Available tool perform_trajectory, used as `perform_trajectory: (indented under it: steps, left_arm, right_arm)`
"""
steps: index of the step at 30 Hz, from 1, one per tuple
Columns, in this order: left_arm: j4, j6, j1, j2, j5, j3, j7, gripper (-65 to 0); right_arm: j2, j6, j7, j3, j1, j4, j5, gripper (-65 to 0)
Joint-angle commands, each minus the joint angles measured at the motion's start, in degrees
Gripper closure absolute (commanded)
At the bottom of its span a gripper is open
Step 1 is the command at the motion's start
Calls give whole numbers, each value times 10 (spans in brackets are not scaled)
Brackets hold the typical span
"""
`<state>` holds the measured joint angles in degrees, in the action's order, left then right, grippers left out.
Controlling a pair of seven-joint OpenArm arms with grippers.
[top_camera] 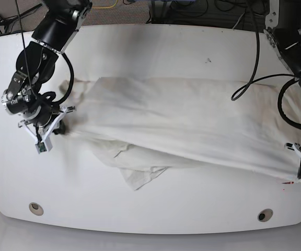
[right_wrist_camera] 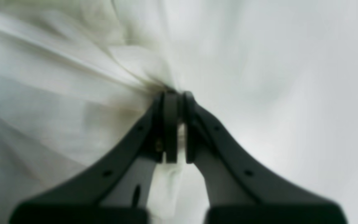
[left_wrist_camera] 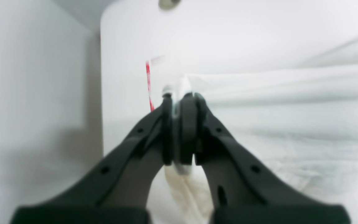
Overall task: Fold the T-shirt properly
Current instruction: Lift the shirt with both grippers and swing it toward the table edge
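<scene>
T-shirt: the cream T-shirt [top_camera: 192, 130] lies stretched lengthways across the middle of the white table [top_camera: 150, 52], pulled into a long band between the two arms, wrinkled along its length.
Lower layer: a looser flap of the same cloth pokes out from under the band toward the near edge, ending in a crumpled corner; it is not lined up with the layer above.
Left gripper: the left gripper [left_wrist_camera: 180, 96] sits at the table's right end in the base view, jaws pressed together on a bunched bit of the T-shirt's edge; cloth shows both above and below the pads in its wrist view.
Right gripper: the right gripper [right_wrist_camera: 177, 93] is at the other end, jaws closed tight on a gathered tuck of fabric, with creases fanning out from the pinch.
Red mark: a thin red line [left_wrist_camera: 149, 85] shows on the table just beside the left gripper; what it is, I cannot tell.
Table fittings: two round holes sit near the front edge, well apart from the cloth.
Done so far: by the look of it, one lengthwise fold is laid or being laid, with the cloth held taut at both ends.
Left to do: judging from this, the stray lower flap needs tucking or smoothing, and the long band needs folding crosswise into a compact packet.
</scene>
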<state>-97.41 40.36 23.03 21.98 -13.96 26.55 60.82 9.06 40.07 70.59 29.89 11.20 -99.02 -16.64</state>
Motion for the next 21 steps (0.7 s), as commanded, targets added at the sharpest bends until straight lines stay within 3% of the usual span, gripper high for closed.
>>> perform_trajectory:
  steps: [1,7,21]
  left_arm:
    - [-15,-4,45,13,5,4,-7,0]
    - [-9,-6,119,13,1,-24,-6,0]
    - [-38,-64,259,11,0,-62,-6,0]
  right_arm:
    - [29,-1,-9,1,44,0,2,0]
    - [57,-1,-9,-31,142,38,2,0]
    - [117,-1,-8,-126,369,67,4,0]
